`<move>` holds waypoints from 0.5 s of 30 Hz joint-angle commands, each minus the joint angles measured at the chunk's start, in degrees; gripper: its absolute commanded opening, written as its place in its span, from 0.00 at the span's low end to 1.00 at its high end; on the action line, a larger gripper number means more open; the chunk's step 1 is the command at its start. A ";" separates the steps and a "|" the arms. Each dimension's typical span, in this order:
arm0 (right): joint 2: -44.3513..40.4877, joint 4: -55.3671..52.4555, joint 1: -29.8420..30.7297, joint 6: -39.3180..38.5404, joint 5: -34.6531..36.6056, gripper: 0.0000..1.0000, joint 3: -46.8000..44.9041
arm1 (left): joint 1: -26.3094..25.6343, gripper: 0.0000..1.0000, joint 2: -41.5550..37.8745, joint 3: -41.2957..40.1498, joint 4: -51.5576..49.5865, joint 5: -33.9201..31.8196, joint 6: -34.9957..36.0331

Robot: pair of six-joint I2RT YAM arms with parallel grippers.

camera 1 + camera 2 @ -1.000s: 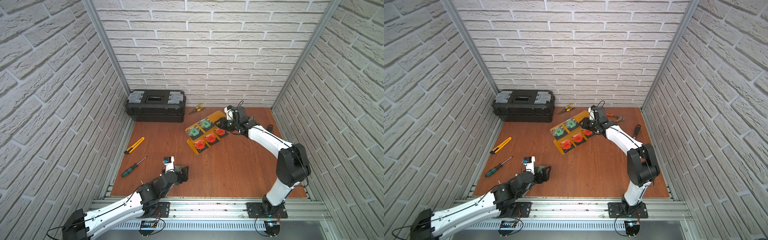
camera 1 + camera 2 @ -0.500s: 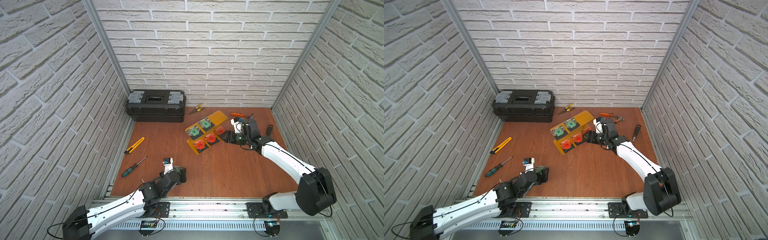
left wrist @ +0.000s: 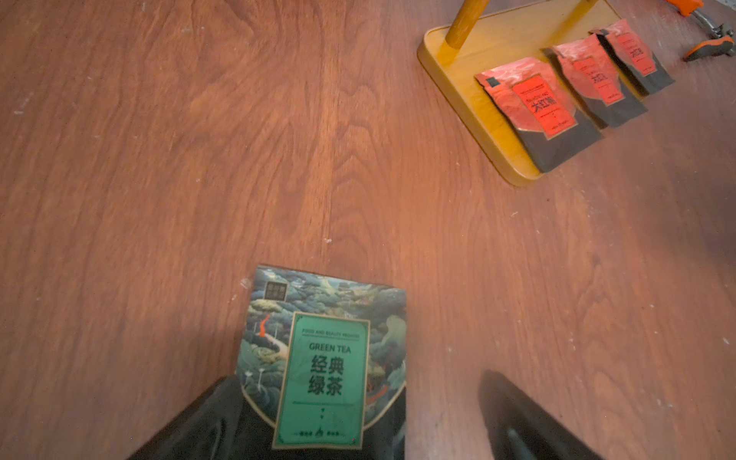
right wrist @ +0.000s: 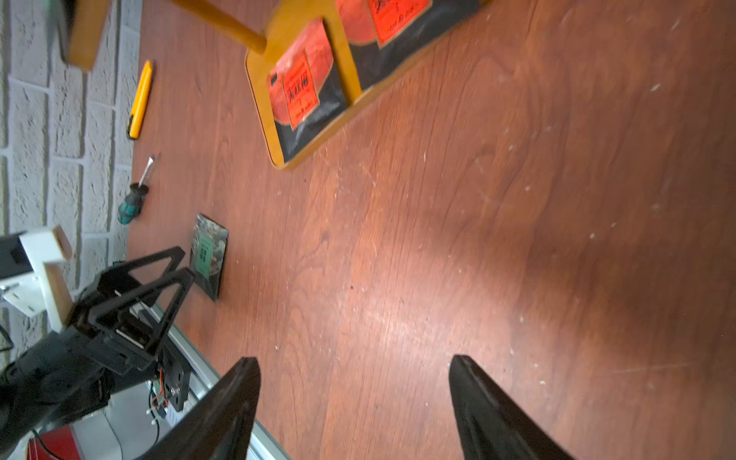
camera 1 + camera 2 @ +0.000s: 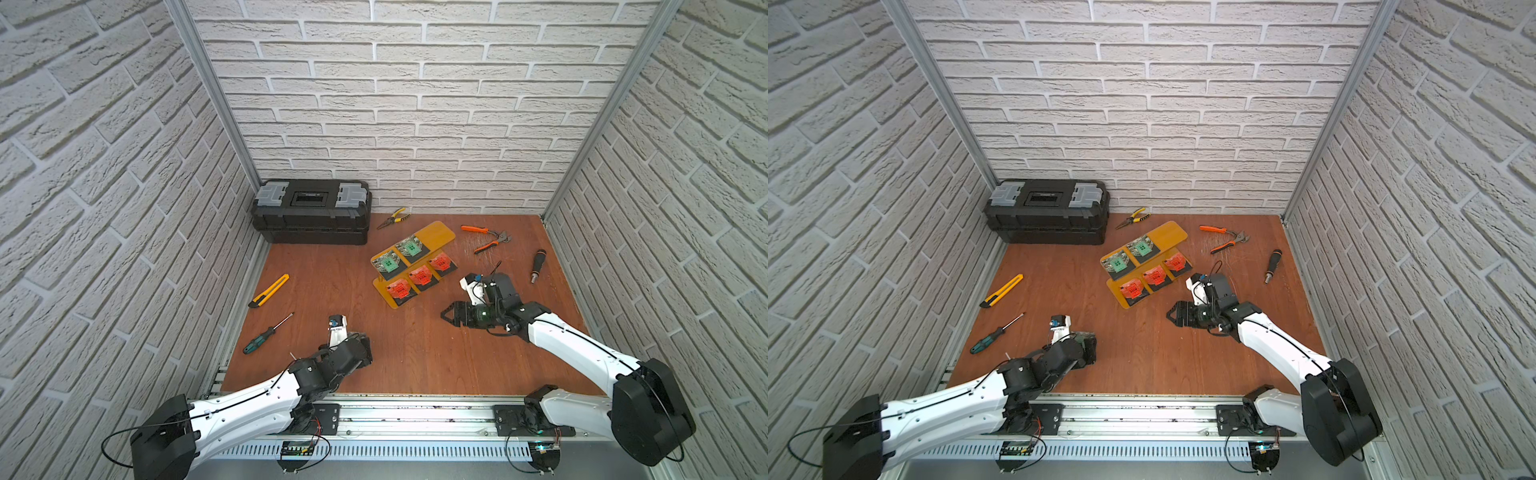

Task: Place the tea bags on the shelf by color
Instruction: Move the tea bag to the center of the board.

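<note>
- Tea bags, five of them, sit on the shelf (image 5: 436,235), a two-tier stand of opaque yellow-brown wood with rounded plates and short posts. They are flat squares, crinkled and black-edged.
- On the upper plate lies the green pair (image 5: 409,249); the red row (image 5: 419,275) of three fills the lower plate.
- The sixth tea bag (image 3: 322,358), green, lies flat on the table (image 5: 415,353) of scuffed reddish wood, well apart from the shelf.
- The left gripper (image 4: 186,263) has its black triangular fingers spread wide at that sachet's near end and clamps nothing.
- The right gripper (image 4: 352,358) hangs over bare wood near the shelf, jaws apart and empty.
- Only the left wrist view shows the sachet's "GREEN TEA" label and painted landscape up close; in the top views the arm mostly hides it.
- Only the top views show the black toolbox (image 5: 311,208) by the brick wall.
</note>
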 commanded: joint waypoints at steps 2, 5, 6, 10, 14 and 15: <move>-2.13 6.61 3.88 3.23 0.29 0.78 -2.46 | 0.68 0.99 0.77 1.08 0.45 -0.27 -0.40; -2.24 8.82 6.61 5.04 1.04 0.77 -3.47 | 0.72 0.98 1.30 0.53 1.40 0.36 -0.55; -2.10 9.20 7.46 5.64 1.55 0.77 -3.71 | 0.72 0.98 1.48 0.43 1.67 0.61 -0.61; -1.95 12.87 10.58 8.17 3.00 0.75 -5.49 | 0.75 0.98 2.26 0.18 2.63 1.43 -0.54; -1.47 15.26 13.17 10.38 4.63 0.74 -6.62 | 0.72 0.98 3.22 0.01 3.97 2.48 -0.40; -1.33 15.60 13.76 10.81 5.17 0.74 -6.75 | 0.72 0.98 3.47 -0.08 4.37 2.83 -0.43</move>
